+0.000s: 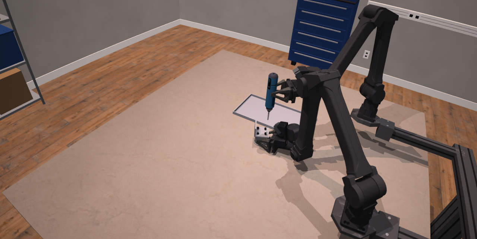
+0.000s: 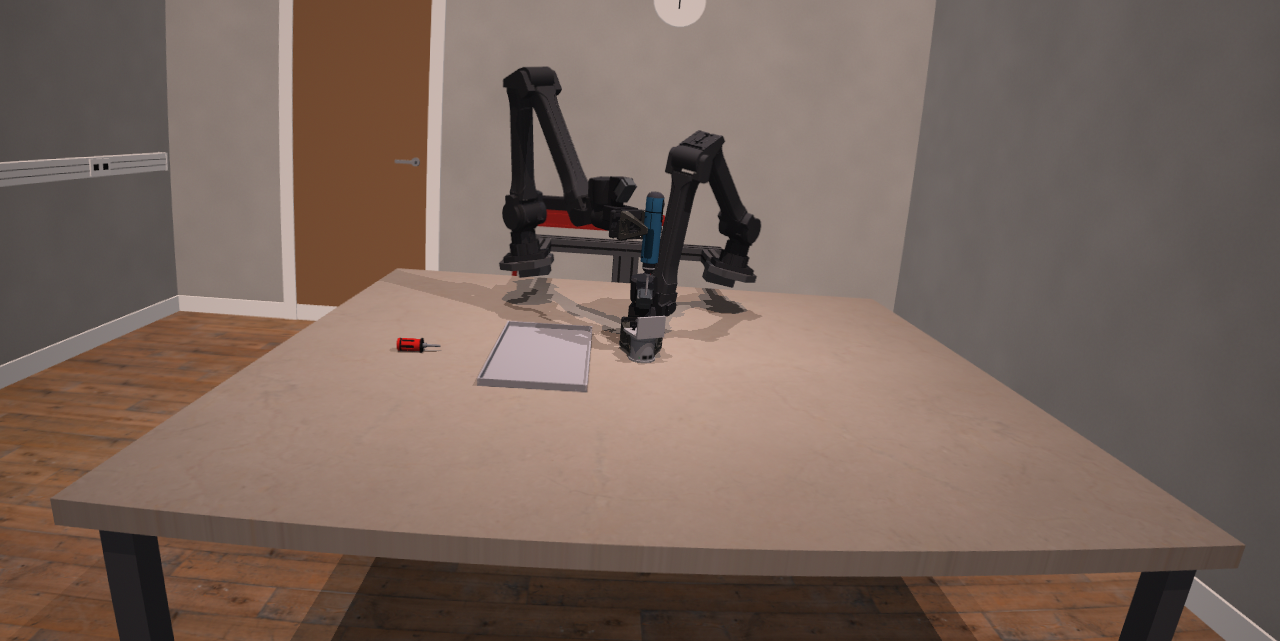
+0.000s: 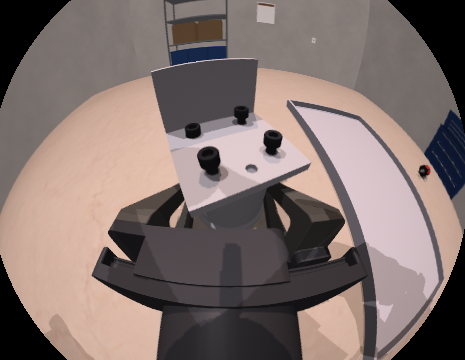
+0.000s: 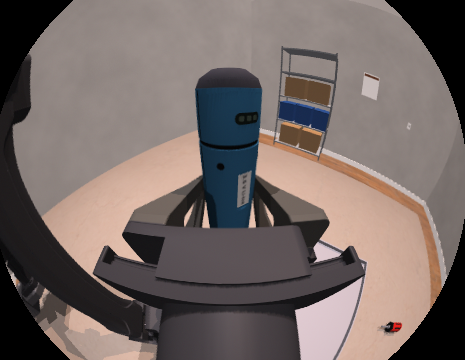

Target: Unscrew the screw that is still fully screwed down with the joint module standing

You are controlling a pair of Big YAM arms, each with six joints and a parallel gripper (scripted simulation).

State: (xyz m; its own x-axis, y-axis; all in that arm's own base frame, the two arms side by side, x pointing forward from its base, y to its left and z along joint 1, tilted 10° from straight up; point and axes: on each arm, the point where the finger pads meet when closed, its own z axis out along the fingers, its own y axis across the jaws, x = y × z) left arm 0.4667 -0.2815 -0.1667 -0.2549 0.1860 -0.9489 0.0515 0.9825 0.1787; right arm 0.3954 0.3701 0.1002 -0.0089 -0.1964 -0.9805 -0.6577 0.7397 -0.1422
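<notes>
Beige tabletop; grey walls; wooden floor.

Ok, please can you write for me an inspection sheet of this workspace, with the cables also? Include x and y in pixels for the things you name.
Surface: table [image 1: 149, 170] [image 2: 626, 476] [image 3: 82, 165] [image 4: 157, 175], no damage seen
Job's things: joint module [image 2: 642, 349] [image 3: 234, 207] standing, bracket [image 1: 261, 131] [image 2: 650, 327] [image 3: 207, 95] on top; three screws raised, far-left one in left wrist view low; blue screwdriver [image 1: 270, 94] [image 2: 652, 229] [image 4: 229, 150] upright, off the screws
Clutter: red screwdriver [image 2: 409, 344] [image 3: 425, 171] [image 4: 393, 327] lying beyond the tray [image 1: 250, 107] [image 2: 537, 355] [image 3: 392, 200] [image 4: 322, 320]
Left end effector [image 1: 265, 139] [image 2: 630, 334] [image 3: 229, 181]: closed around module
Right end effector [image 1: 274, 90] [image 2: 644, 227] [image 4: 229, 181]: gripping blue screwdriver
Cables: nothing seen
Surroundings: door [image 2: 362, 144], drawer cabinet [image 1: 320, 27] [image 3: 448, 160]
</notes>
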